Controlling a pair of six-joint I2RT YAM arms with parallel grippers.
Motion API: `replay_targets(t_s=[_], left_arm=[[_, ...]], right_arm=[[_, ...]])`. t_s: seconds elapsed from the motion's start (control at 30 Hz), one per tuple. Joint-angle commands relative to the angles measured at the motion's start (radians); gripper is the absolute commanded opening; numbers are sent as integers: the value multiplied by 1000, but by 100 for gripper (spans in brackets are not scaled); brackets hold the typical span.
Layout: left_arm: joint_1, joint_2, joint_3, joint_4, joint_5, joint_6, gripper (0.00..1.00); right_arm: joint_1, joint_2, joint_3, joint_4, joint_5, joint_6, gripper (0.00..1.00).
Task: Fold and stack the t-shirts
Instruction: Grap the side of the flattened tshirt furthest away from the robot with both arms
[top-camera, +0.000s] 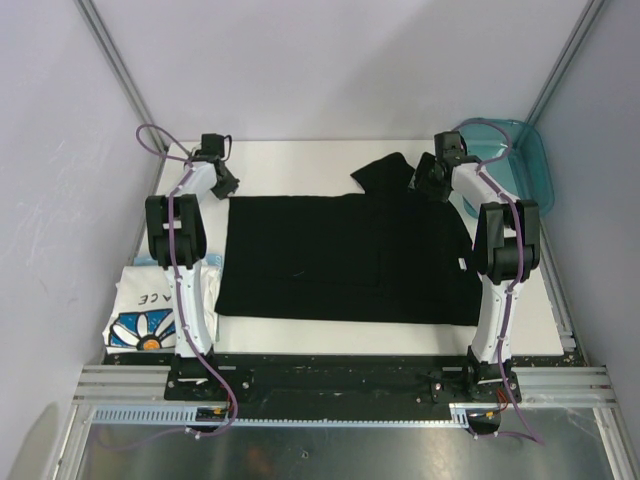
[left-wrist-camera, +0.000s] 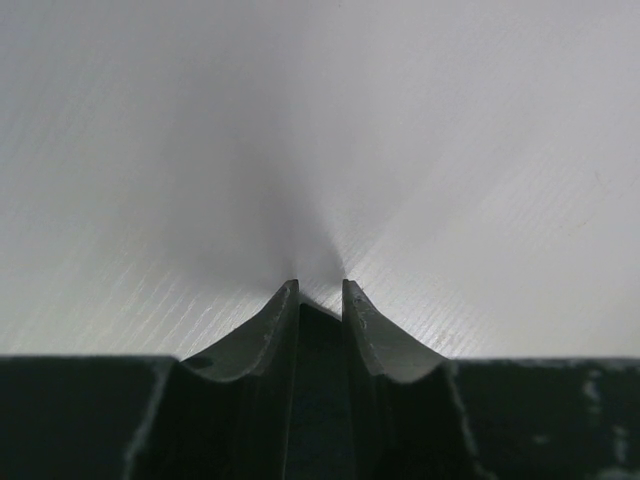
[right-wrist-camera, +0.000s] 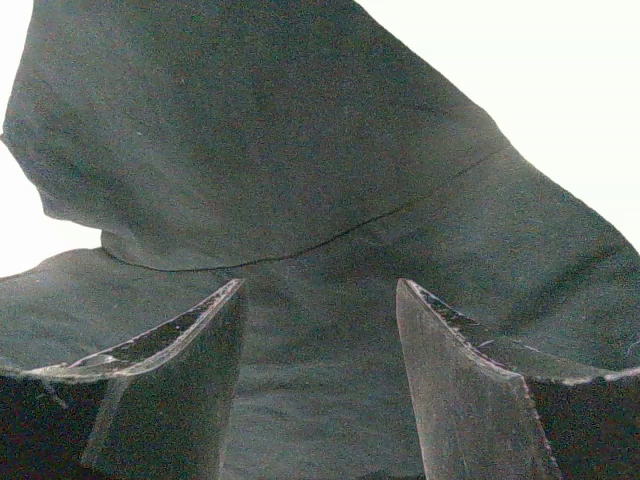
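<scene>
Black t-shirt (top-camera: 340, 255) lies spread flat beneath the wide-parted right pincer (right-wrist-camera: 320, 290)

Black tee (top-camera: 340, 255): spread flat mid desk (top-camera: 300, 155), one sleeve poking out at far right. White tee (top-camera: 135, 318): folded, blue daisy print up, near-left corner.

Plain pale walls (top-camera: 340, 70) close in the top and both sides of the frame, with slim metal posts (top-camera: 108, 60) at the corners. A white table (top-camera: 300, 155) fills the middle under soft, even light. Aluminium rails (top-camera: 120, 383) and a dull metal sheet (top-camera: 340, 455) cross the bottom.
</scene>
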Motion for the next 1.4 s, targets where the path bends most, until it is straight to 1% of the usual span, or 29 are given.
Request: replay_targets(t_s=[0.0,0.23,0.33,0.67,0.77,0.87,0.97,1.03,1.37], left_arm=[[-10,-20,-36,-68,-6,36,30],[-9,-29,-48,-76,-10,50,30],[-35,-33,-52,-78,-11,54,29],[-45,-45,-68,-86,-25,60,29],[-45,-45,-61,-86,-38,58,25],[-45,-41,-40,-85,-55,53,17],[-45,-37,-13,-84,-62,51,5],[-46,-32,1,-83,-58,55,1],[-50,-30,5,-72,-34,60,0]], right_arm=[[-6,-21,5,10,-12,-15,65],[-9,-26,-5,15,-18,-13,65],[-9,-31,-11,19,-19,-13,65],[-14,-39,-29,28,-27,-13,64],[-17,-33,-27,34,-32,-14,65],[-19,-15,-8,47,-46,-22,65],[-13,23,54,46,-42,-47,65],[-12,62,110,32,-33,-61,65],[-8,243,382,-37,-13,-112,66]])
